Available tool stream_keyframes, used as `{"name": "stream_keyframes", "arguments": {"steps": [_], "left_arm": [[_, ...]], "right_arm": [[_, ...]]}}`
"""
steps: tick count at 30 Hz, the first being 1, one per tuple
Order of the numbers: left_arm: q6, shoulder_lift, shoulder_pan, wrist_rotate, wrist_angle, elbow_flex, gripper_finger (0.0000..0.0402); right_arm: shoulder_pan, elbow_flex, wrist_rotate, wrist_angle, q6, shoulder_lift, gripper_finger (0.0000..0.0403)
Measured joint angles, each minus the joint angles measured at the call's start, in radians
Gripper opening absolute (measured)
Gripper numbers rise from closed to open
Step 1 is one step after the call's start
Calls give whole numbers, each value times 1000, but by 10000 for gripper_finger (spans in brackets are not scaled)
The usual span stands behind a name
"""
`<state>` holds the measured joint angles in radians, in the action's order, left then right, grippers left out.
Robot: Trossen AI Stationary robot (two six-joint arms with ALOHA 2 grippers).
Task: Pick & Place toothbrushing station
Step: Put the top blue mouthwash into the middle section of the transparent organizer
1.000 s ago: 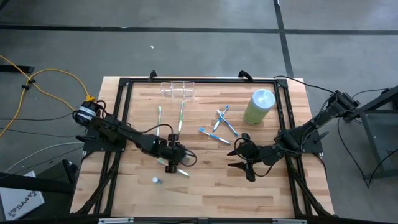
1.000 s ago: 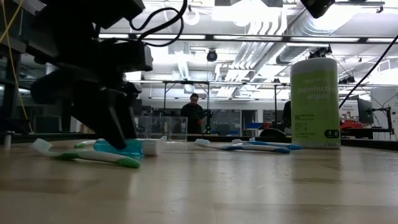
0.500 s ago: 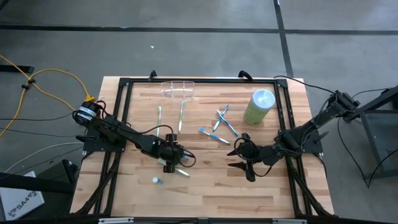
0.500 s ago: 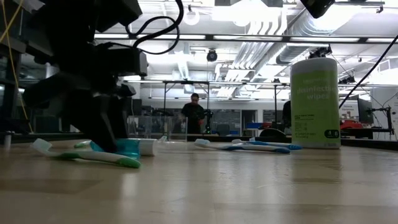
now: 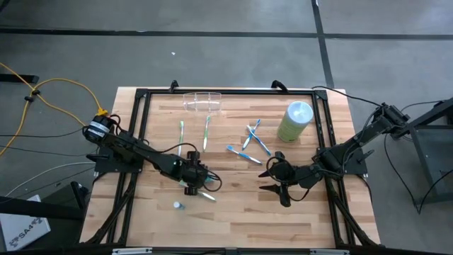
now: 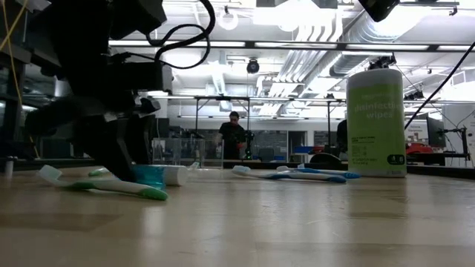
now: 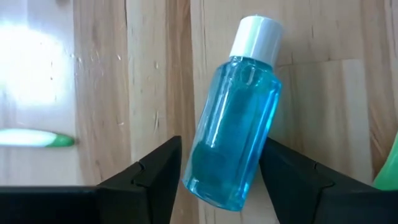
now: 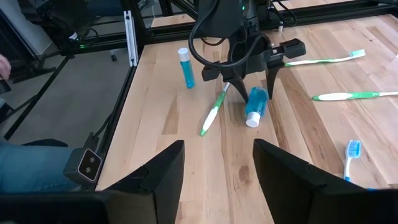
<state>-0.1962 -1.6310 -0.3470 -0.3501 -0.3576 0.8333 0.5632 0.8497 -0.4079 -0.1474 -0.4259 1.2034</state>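
The toothbrushing station (image 5: 203,102), a low clear holder, is seen at the far edge of the wooden counter (image 5: 233,205), well apart from both tools and untouched. The left tool (image 5: 192,174) is lowered near the middle of the counter with its fingers (image 7: 152,171) spread wide on either side of a small blue bottle (image 7: 233,149) with a white cap; the bottle lies on its side between them, and no pressing of the fingers against it can be made out (a narrow gap is seen on each side in the left wrist view). A green toothbrush (image 8: 212,111) lies just beside this tool, and a second small blue bottle (image 8: 185,67) stands upright a little farther off. Two more green toothbrushes (image 5: 206,131) lie between the left tool and the station. The right tool (image 5: 277,176) is held over the counter's right half, released and empty. Blue toothbrushes (image 5: 249,142) are scattered just beyond it, and a light green canister (image 5: 295,121) stands past them, near the far right corner.
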Motion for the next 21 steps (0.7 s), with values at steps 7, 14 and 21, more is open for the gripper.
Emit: {"name": "stream_keyframes", "arguments": {"steps": [7, 14, 21], "left_arm": [[92, 0, -42, -87, -7, -1, 216], [139, 0, -100, -186, -2, -1, 216], [139, -6, -113, -204, -1, -1, 216]], "right_arm": [[0, 0, 0, 0, 0, 0, 183], [0, 0, 0, 0, 0, 0, 183], [0, 0, 0, 1, 0, 0, 183]]}}
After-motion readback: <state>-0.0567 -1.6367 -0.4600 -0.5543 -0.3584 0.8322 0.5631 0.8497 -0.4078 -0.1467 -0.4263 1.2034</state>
